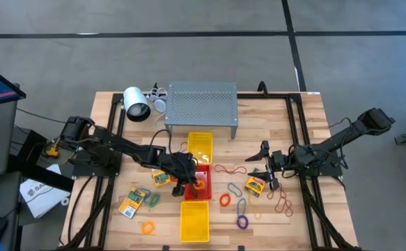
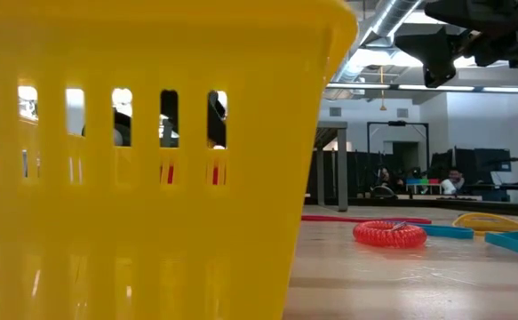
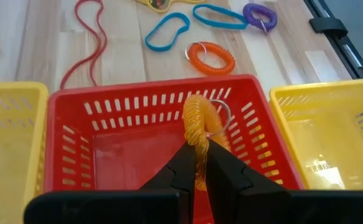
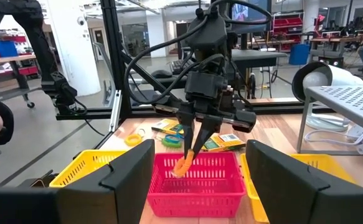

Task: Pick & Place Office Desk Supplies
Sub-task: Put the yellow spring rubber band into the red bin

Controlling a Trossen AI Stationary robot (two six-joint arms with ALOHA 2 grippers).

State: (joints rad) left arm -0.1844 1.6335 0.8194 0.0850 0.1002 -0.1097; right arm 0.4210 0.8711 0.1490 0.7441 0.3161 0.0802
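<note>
Left wrist view shows the left pincer [image 3: 200,163] clamped tight on an orange coil ring [image 3: 198,124], which hangs over the inside of the red tray [image 3: 75,106]. From above, that tray sits on the counter [image 1: 300,118] between two yellow trays [image 1: 200,145]. The right pincer [image 1: 267,166] waits to the right with its fingers spread wide and nothing between them. Beside it lies a yellow card packet [image 1: 255,185]; another orange coil ring [image 1: 225,200], a blue loop [image 1: 233,189], a purple coil ring [image 1: 242,222] and red bands [image 1: 283,203] lie loose on the counter.
</note>
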